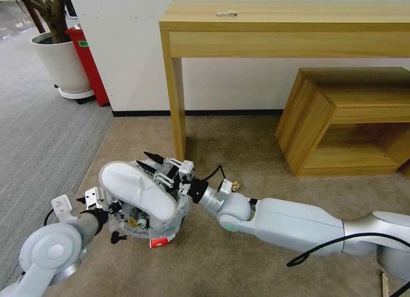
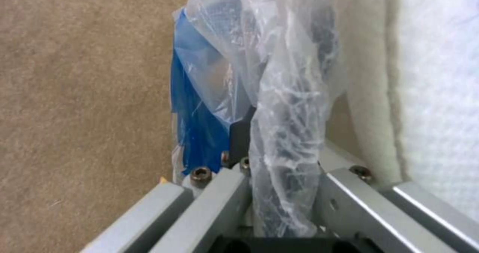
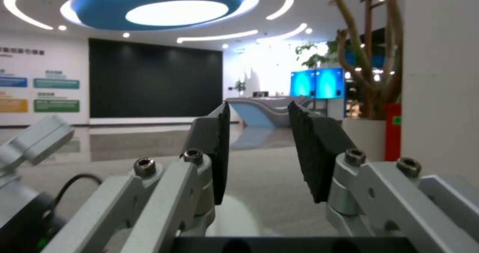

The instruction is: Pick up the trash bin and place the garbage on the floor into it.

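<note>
Floor point(image 1: 239, 263): beige short-pile carpet.
Small tan scrap point(image 1: 235, 186) lies just behind right gripper point(image 1: 147, 159); wooden desk leg point(image 1: 177, 113) and low cabinet point(image 1: 341, 122) stand beyond it.

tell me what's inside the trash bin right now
A white slipper lies across the top of the trash bin, covering most of it. Beside it small litter shows, including a yellow and green scrap. Whatever lies under the slipper is hidden.

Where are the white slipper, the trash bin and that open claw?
white slipper point(image 1: 139, 190), head view, middle of its sole.
trash bin point(image 1: 181, 211), head view, bag-lined rim.
right gripper point(image 1: 146, 159), head view, between its open fingers.
</note>
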Available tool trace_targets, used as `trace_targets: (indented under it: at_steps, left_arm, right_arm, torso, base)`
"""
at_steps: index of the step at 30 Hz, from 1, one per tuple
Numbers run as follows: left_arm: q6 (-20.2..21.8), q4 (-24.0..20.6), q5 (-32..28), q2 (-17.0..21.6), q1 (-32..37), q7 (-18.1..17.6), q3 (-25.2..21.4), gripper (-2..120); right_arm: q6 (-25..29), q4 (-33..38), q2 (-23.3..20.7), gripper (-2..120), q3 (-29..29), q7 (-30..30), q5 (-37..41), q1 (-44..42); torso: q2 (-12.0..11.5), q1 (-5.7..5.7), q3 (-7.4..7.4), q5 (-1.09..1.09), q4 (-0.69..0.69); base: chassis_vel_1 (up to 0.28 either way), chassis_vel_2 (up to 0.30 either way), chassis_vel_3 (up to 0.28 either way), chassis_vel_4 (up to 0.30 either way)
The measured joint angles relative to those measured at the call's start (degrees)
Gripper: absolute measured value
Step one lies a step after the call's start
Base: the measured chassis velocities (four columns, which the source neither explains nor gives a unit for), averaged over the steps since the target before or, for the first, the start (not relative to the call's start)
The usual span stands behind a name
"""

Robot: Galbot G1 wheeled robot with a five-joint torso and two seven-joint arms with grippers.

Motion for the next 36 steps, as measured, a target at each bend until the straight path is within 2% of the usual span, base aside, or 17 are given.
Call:
trace_targets:
  at_steps: [10, 13, 17, 24, 27, 29, 31, 33, 34, 36]
  left_arm:
    - [-0.23, 0.38, 0.31, 0.41, 0.2, -0.2, -0.97, 0]
    - [-0.42, 0.4, 0.09, 0.82, 0.78, -0.75, -1.65, 0]
    - [-0.47, 0.39, -0.1, 1.18, 1.06, -0.99, -2.09, 0]
    - [-0.89, -0.09, -0.63, 2.4, 2.32, -1.78, -5.54, 0]
    - [-0.92, -0.54, -1.14, 2.63, 2.78, -2.05, -6.92, 0]
    - [-0.96, -0.72, -1.48, 2.83, 3.32, -2.26, -8.06, 0]
    - [-0.96, -0.73, -1.53, 2.87, 3.47, -2.26, -8.35, 0]
    - [-1.05, -0.73, -1.59, 2.66, 4.17, -2.27, -9.82, 0]
    - [-1.05, -0.73, -1.59, 2.66, 4.17, -2.27, -9.82, 0]
    - [-1.07, -0.76, -1.65, 2.32, 4.63, -2.18, -10.63, 0]
  right_arm:
    - [-0.05, 0.69, -4.8, 33, 7.5, -0.35, 0.68, -2.93]
    - [0.32, 0.45, -8.15, 35, 12.57, -1.9, 1.02, -7.02]
    - [0.66, 0.11, -10.91, 36, 16.03, -3.4, 1.05, -10.7]
    - [2.99, -4.29, -19.21, 45, 24.26, -8.41, 1.87, -19.57]
    - [3.31, -5.89, -20.37, 47, 26.94, -8.95, 1.81, -22.16]
    - [3.31, -7.07, -20.91, 56, 29.17, -8.37, 0.9, -24.72]
    - [3.31, -7.5, -20.96, 59, 29.67, -8.13, 0.41, -25.43]
    - [4.24, -10.32, -20.64, 71, 32.63, -6.74, -2.88, -29.19]
    - [4.24, -10.32, -20.64, 71, 32.63, -6.74, -2.88, -29.19]
    - [5.51, -12.32, -20.12, 79, 34.49, -6.53, -4.84, -31.59]
  torso:
    - [0.0, 0.0, 0.0, 0.0, -0.01]
    - [0.0, 0.0, 0.0, 0.0, -0.01]
    - [0.0, 0.0, 0.0, 0.02, -0.01]
    - [0.0, 0.0, -0.01, -0.01, -0.03]
    - [0.0, 0.0, 0.0, 0.03, -0.02]
    - [0.0, -0.01, 0.0, 0.0, -0.02]
    - [0.0, -0.01, 0.0, 0.01, -0.02]
    - [0.0, -0.01, 0.0, 0.01, -0.01]
    - [0.0, -0.01, 0.0, 0.01, -0.01]
    - [0.0, -0.01, 0.0, 0.01, -0.01]
  base:
    - [0.0, 0.0, 0.0, 0.0]
    - [0.0, 0.0, 0.0, 0.0]
    - [0.0, 0.0, 0.0, 0.0]
    - [0.0, 0.0, 0.0, 0.0]
    - [0.0, 0.0, 0.0, 0.0]
    - [0.0, 0.0, 0.0, 0.0]
    - [0.0, 0.0, 0.0, 0.0]
    - [0.0, 0.0, 0.0, 0.0]
    - [0.0, 0.0, 0.0, 0.0]
    - [0.0, 0.0, 0.0, 0.0]
